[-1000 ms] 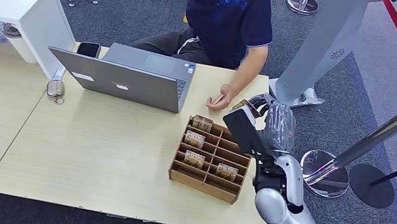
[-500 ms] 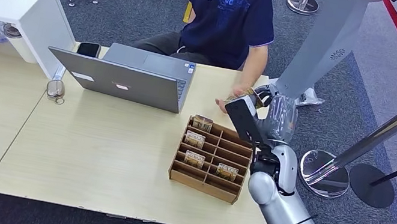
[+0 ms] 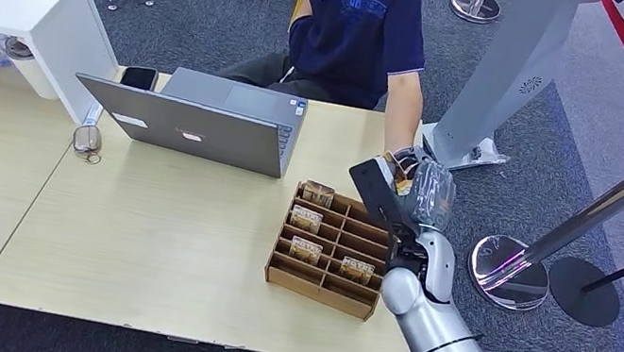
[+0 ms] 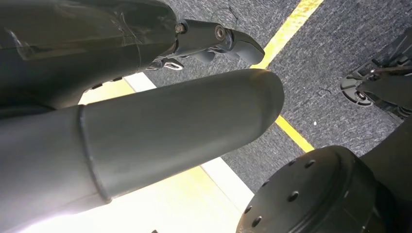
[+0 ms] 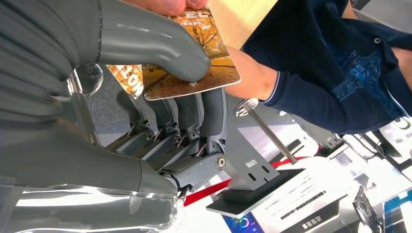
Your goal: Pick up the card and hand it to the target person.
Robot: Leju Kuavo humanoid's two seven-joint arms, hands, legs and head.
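Card (image 5: 189,53) with an autumn-tree picture sits pinched in the right hand (image 5: 145,97), the thick grey thumb pressed on its face and the darker fingers (image 5: 187,121) curled behind it. At the card's far edge the person's fingertips (image 5: 167,6) have closed on it, so both now hold it at once. From the head view the right hand (image 3: 416,189) is raised over the far right corner of the table (image 3: 134,242), just beyond the wooden card rack (image 3: 332,248), and the person's hand (image 3: 396,157) meets it there. A second ago that hand rested on the table short of the robot's; it has since come across while the arm shifted slightly toward the person (image 3: 363,22). The handover looks nearly complete: what seems left is for the thumb to let go once the person pulls. The left hand (image 4: 209,41) hangs over the floor, fingers extended, holding nothing. A laptop (image 3: 193,118) stands open further left.
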